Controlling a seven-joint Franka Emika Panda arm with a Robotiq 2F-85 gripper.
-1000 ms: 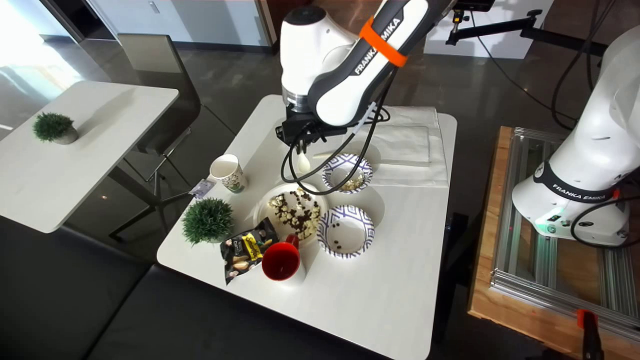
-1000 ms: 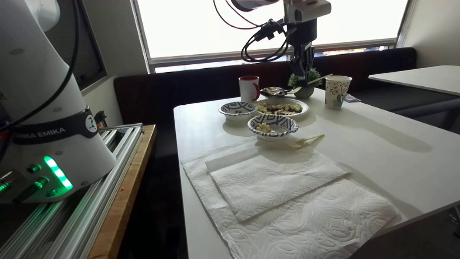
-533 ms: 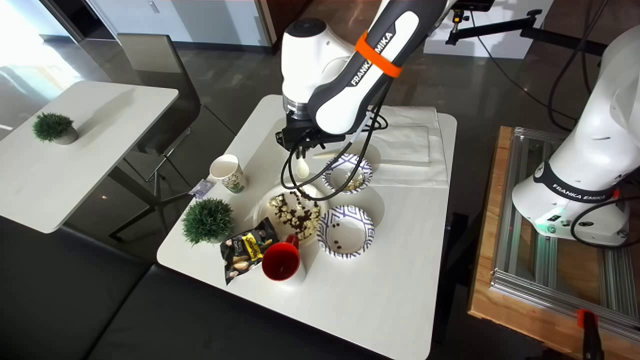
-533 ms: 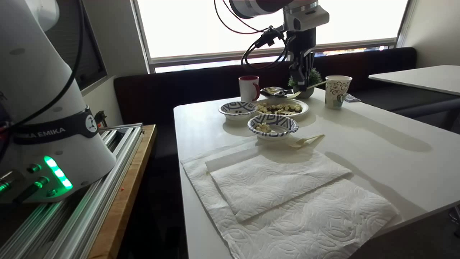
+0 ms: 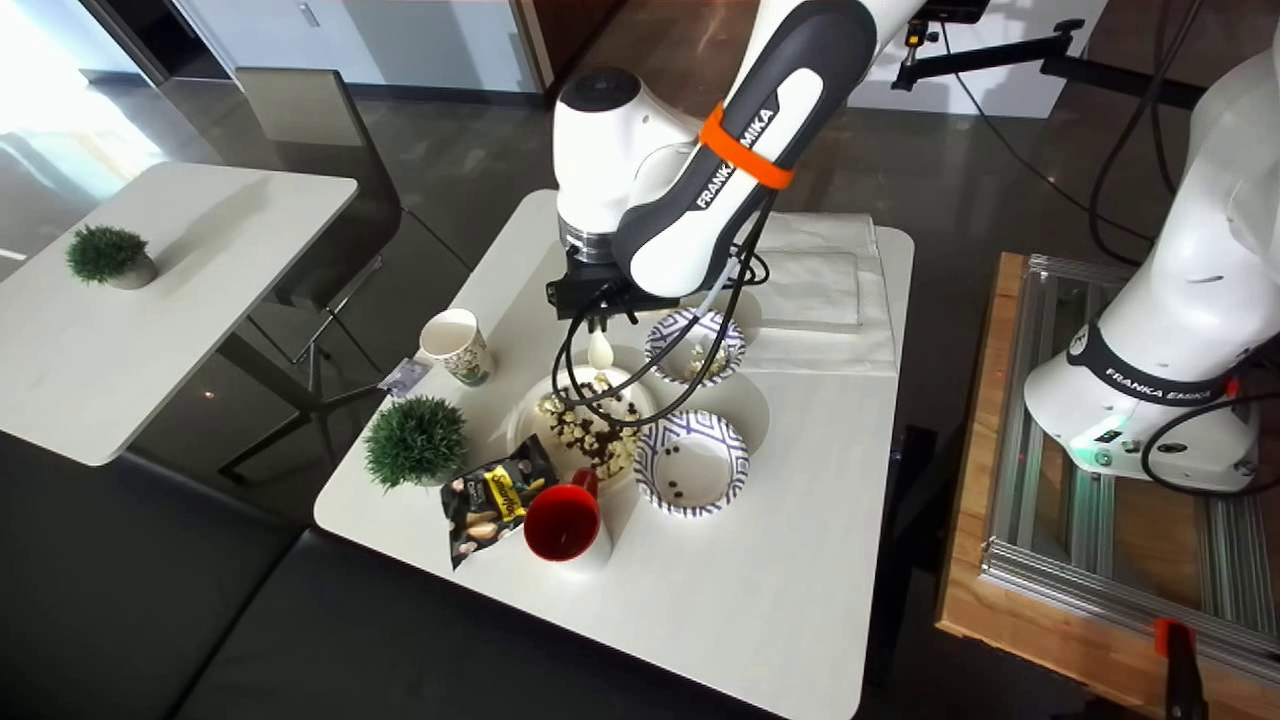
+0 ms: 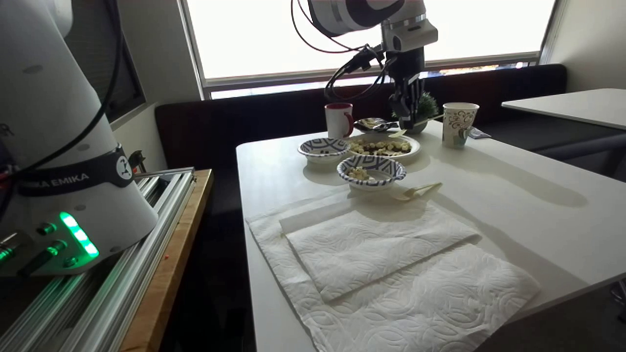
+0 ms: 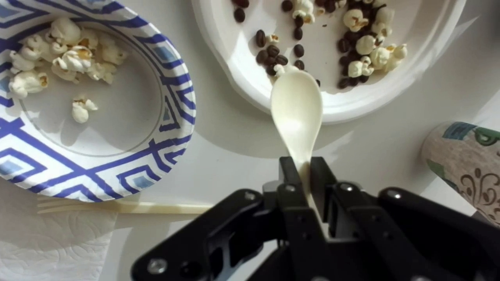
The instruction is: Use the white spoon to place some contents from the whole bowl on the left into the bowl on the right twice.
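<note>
Wrist view: the pincer grips the spoon by its handle, empty head over the rim of the plate. In both exterior views it has come lower and nearer the plate, so scooping popcorn and beans probably comes next.

Your spoon is creamy white, your gripper black. Your bowls have blue diamonds on white. Your popcorn is pale yellow, your beans dark brown, your mug white, red inside.
</note>
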